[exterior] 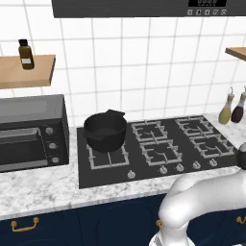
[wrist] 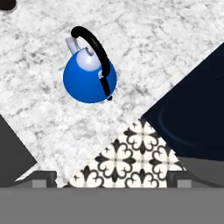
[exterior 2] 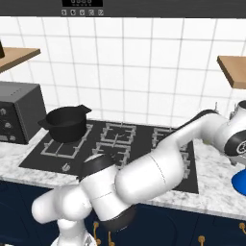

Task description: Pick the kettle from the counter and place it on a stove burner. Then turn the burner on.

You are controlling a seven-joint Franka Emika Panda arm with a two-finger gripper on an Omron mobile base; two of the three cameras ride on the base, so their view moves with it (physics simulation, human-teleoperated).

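Hovering open-jawed, the claw [wrist: 112, 177] overlooks the kettle [wrist: 89, 78] on the counter [wrist: 39, 109].

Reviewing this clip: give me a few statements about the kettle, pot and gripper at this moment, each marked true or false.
1. The kettle sits on the counter, not held. True.
2. The gripper is shut on the kettle's handle. False: it is open, clear of the kettle.
3. The black pot stands on the cooktop. True.
4. The kettle is already on a stove burner. False: it rests on marble.
5. Two bottles stand right of the cooktop. True.
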